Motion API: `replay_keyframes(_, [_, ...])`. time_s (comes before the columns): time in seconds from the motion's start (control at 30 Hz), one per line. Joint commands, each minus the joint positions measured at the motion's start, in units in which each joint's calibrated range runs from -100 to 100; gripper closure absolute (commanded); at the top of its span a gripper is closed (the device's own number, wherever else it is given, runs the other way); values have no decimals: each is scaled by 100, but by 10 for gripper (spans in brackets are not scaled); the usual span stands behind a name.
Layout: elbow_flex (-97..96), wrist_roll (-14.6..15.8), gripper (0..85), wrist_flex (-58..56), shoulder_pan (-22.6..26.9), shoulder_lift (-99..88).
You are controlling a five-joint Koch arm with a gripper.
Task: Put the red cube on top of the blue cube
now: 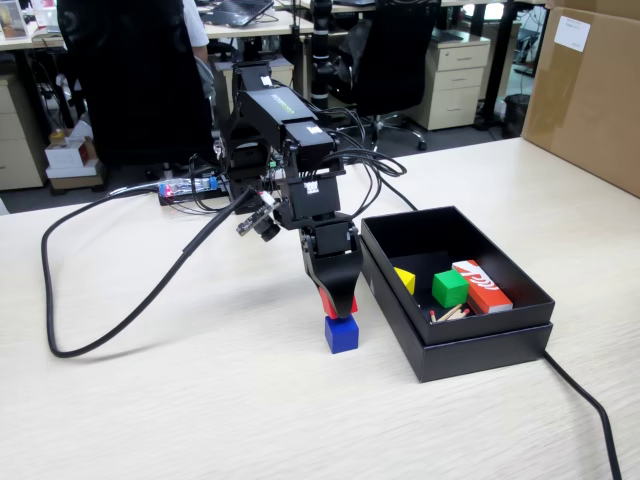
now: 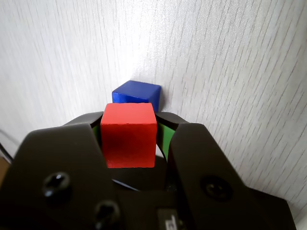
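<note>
Fixed view, left to right: a black cable point(image 1: 110, 300) loops across the pale wood-grain worktop point(image 1: 200, 400); the arm's jaws point(image 1: 339, 300) point downward, clamped on the red cube point(image 1: 336, 306), which hangs directly above the blue cube point(image 1: 341, 334) — whether the two touch cannot be told. The blue cube stands on the worktop just beside a black open box point(image 1: 480, 340). Inside the box lie a yellow block point(image 1: 405, 280), a green cube point(image 1: 450, 288) and a red-orange and white box point(image 1: 482, 286). Wrist view: the red cube point(image 2: 128, 135) is gripped on both sides by the jaws, the blue cube point(image 2: 136, 92) just beyond it.
</note>
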Motion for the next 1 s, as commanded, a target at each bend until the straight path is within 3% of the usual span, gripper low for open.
replay_keyframes(0.0, [350, 5, 846, 9, -20, -171])
replay_keyframes(0.47, [395, 0, 843, 130, -24, -33])
replay_keyframes(0.57, [368, -24, 706, 139, -5, 1])
replay_keyframes(0.8, [432, -29, 705, 139, 5, 1])
replay_keyframes(0.87, [404, -29, 588, 139, 29, 1])
replay_keyframes(0.97, [459, -29, 587, 139, 29, -10])
